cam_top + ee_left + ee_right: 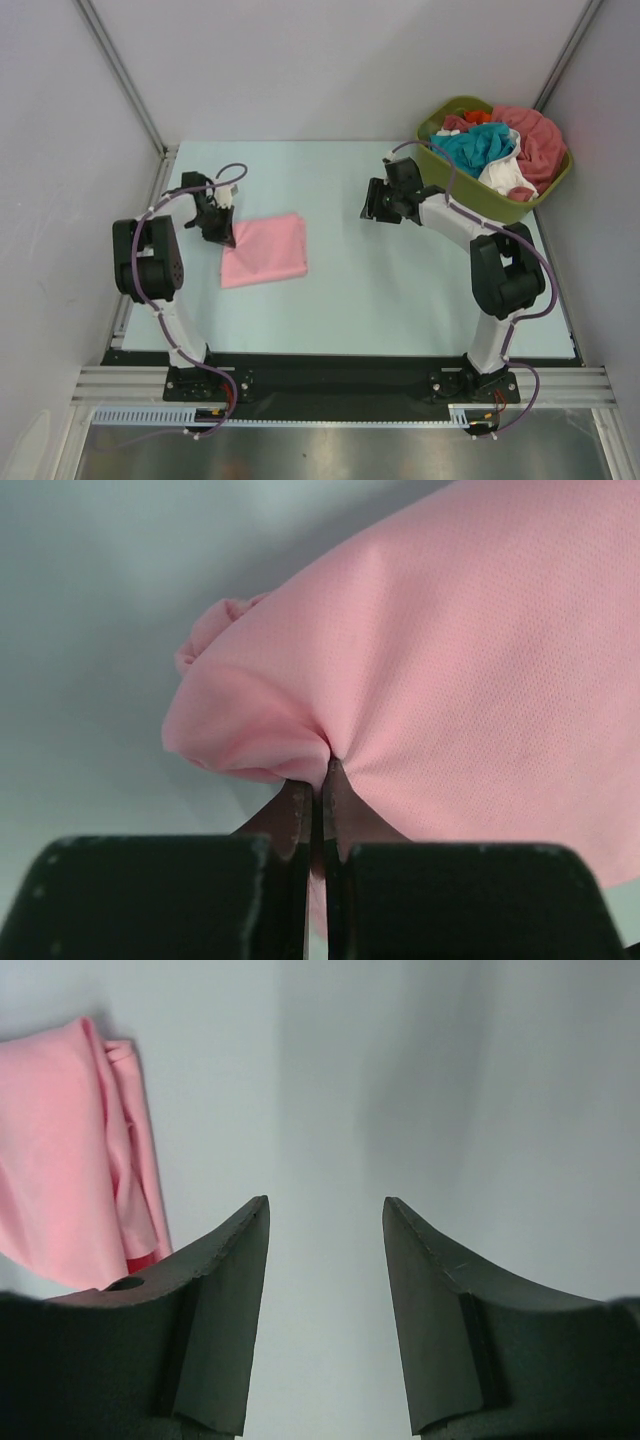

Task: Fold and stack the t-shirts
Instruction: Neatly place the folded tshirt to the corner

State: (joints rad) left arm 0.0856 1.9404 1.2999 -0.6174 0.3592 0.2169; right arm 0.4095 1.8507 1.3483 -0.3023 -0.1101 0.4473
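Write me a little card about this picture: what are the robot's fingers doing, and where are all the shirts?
left fingers: shut, pinching the plain light pink cloth t-shirt at its left edge
right fingers: open, holding nothing, over bare table
pink t-shirt: folded into a rough rectangle, lying on the pale table
olive-green plastic tub: far right corner of the table
other t-shirts: teal, white and coral-red, heaped unfolded in the tub
stack: not started yet

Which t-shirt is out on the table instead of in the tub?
The light pink t-shirt, folded flat on the table with the left gripper shut on its edge; the other t-shirts sit heaped in the olive-green tub.
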